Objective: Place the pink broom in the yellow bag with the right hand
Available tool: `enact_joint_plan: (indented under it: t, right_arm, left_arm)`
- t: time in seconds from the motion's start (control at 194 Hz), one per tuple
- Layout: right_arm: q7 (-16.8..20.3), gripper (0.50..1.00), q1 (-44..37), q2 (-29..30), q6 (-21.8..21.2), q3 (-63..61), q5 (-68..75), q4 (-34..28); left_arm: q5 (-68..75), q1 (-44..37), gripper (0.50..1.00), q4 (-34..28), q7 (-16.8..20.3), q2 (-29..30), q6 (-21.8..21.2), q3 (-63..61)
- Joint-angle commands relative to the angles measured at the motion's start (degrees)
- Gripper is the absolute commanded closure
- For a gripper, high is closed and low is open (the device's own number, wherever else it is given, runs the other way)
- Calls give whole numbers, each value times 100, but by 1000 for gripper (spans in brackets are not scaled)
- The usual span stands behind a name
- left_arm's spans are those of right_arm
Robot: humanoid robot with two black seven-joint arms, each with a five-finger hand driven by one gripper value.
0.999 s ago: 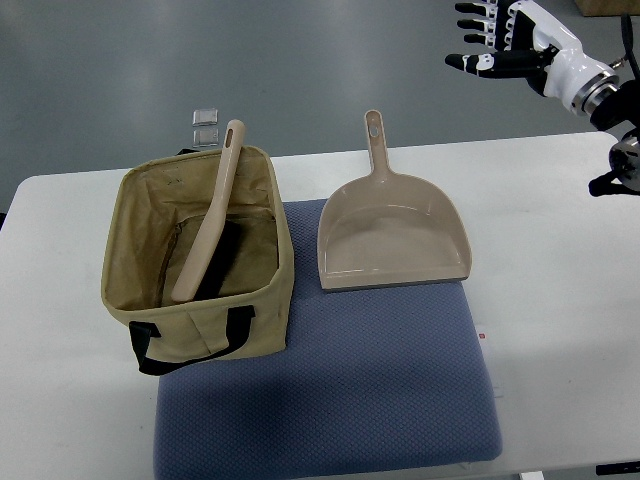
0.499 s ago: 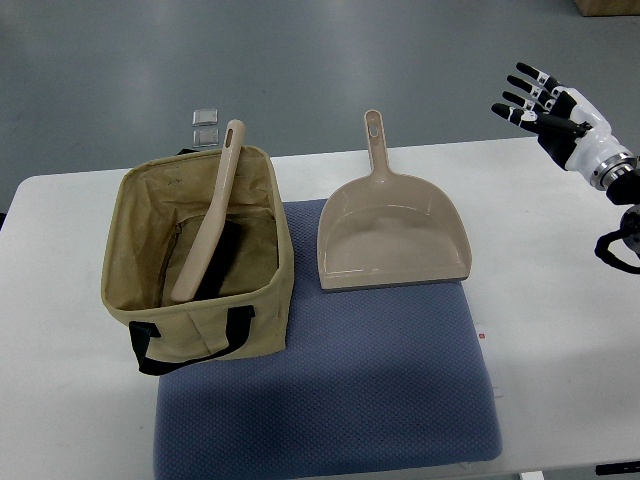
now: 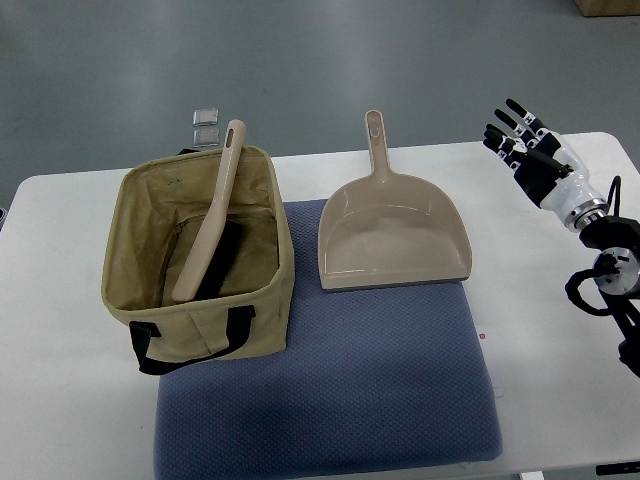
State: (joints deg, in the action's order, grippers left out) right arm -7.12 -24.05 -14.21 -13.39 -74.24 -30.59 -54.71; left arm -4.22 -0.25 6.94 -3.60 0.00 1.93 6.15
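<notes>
The pink broom [image 3: 208, 222] is seen resting inside the yellow bag [image 3: 196, 258], so the task appears done. The right hand [image 3: 528, 152] is held empty with fingers [image 3: 505, 125] spread.

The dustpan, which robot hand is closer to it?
Right. The right hand hovers over the table's far right side, apart from the dustpan, with fingers spread and holding nothing. The left hand is not in view, so only the right one can be placed.
</notes>
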Motion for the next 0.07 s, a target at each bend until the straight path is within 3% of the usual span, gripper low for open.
enact_joint_plan:
  t: [0.0, 0.067]
  right_arm:
    - [0, 570, 58, 23, 11, -3, 1, 40]
    - [0, 570, 76, 32, -32, 6, 1, 40]
  left_arm:
    - [0, -1, 500, 0, 0, 0, 0, 0]
    - [0, -1, 500, 0, 0, 0, 0, 0]
